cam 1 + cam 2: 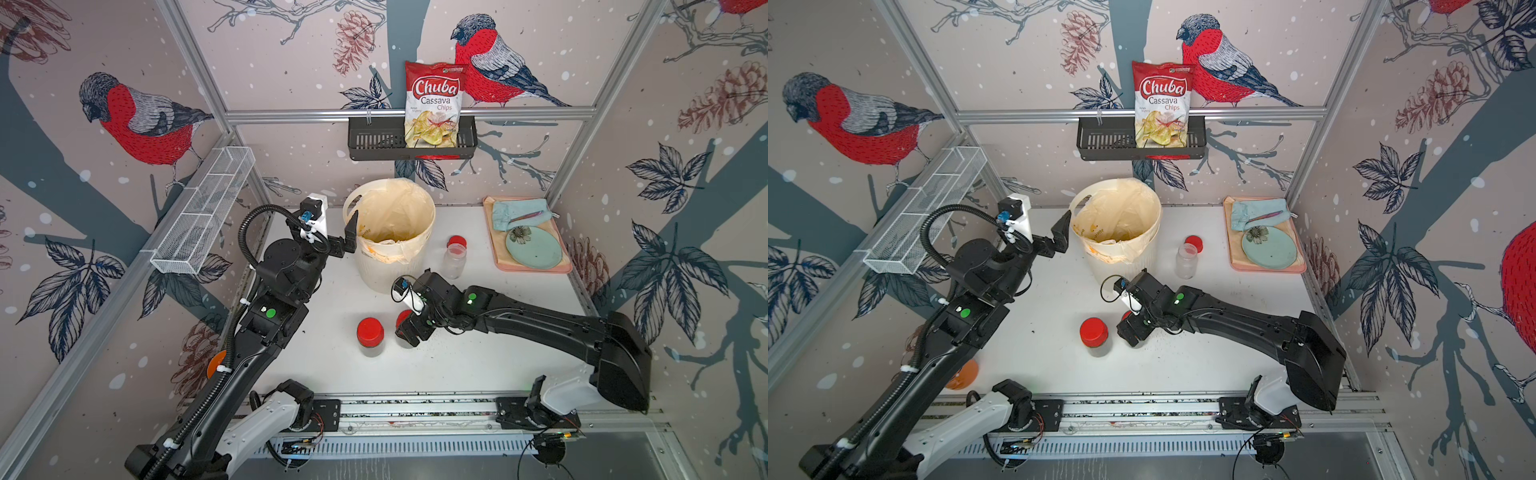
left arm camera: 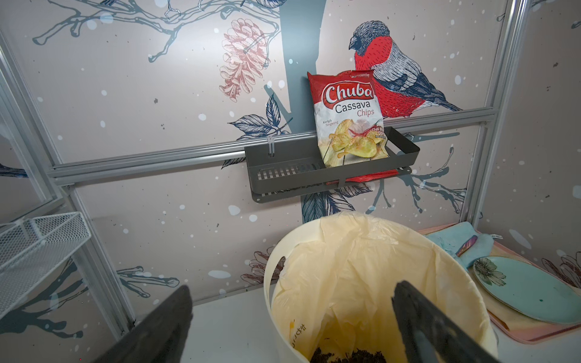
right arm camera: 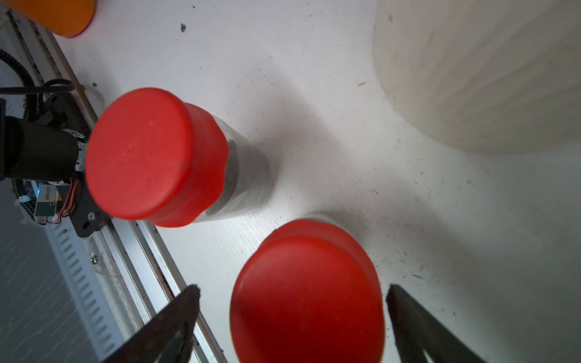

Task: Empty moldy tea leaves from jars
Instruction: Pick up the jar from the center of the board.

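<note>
Left gripper (image 2: 292, 287): held at the 9 o'clock side of the bin (image 1: 376, 274); the jaws are spread wide and nothing is gripped. In the left wrist view one finger is seen outside the rim and the other over the yellowish liner.
Right gripper (image 3: 292, 287): lowered over the nearer jar (image 1: 402, 319); the jaws are parted, with one finger on each side of the red lid. A gap is seen beside the lid, so no clamping is shown.
Nearer jar: stood upright at 6 o'clock of the bin, capped and largely hidden by the gripper in both top views.
Second capped jar (image 1: 370, 336): stood upright at 9 o'clock of the nearer jar, close by but apart.
Open jar (image 1: 454, 264): stood upright at 3 o'clock of the bin; it is uncapped and looks empty.
Loose lid (image 1: 457, 242): laid flat at 12 o'clock of the open jar, just beside it.
Tea leaves (image 3: 232, 169): seen through the wall of the second capped jar.
Dumped leaves (image 2: 345, 356): a dark mass is seen at the bottom of the bin.
Table (image 1: 478, 357): dark specks are scattered beside the right gripper.
</note>
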You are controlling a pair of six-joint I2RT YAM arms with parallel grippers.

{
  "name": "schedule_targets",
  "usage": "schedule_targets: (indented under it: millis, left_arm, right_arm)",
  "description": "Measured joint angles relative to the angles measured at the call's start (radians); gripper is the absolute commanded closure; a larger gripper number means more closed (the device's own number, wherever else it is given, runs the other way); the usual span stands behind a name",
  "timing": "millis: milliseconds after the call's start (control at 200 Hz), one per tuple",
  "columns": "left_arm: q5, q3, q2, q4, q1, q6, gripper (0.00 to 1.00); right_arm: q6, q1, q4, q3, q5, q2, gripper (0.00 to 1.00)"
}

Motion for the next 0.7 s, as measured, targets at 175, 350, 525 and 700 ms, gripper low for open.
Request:
schedule_targets:
  millis: [175, 350, 525, 700]
  left_arm:
    - [-0.024, -0.047, -0.049, -0.008, 0.000, -0.042, 0.03]
    - [-0.026, -0.064, -0.067, -0.011, 0.001, -0.077, 0.03]
    - [-0.022, -0.074, -0.067, -0.018, 0.001, -0.091, 0.03]
    - [0.003, -0.084, -0.072, -0.014, 0.002, -0.093, 0.03]
  right_arm:
    - [0.000, 0.000, 0.003, 0.000, 0.001, 0.014, 0.11]
    - [0.000, 0.000, 0.003, 0.002, 0.005, 0.028, 0.15]
    - [-0.001, 0.002, 0.000, 0.008, 0.020, 0.040, 0.20]
    - [-0.002, 0.004, -0.004, 0.016, 0.050, 0.049, 0.32]
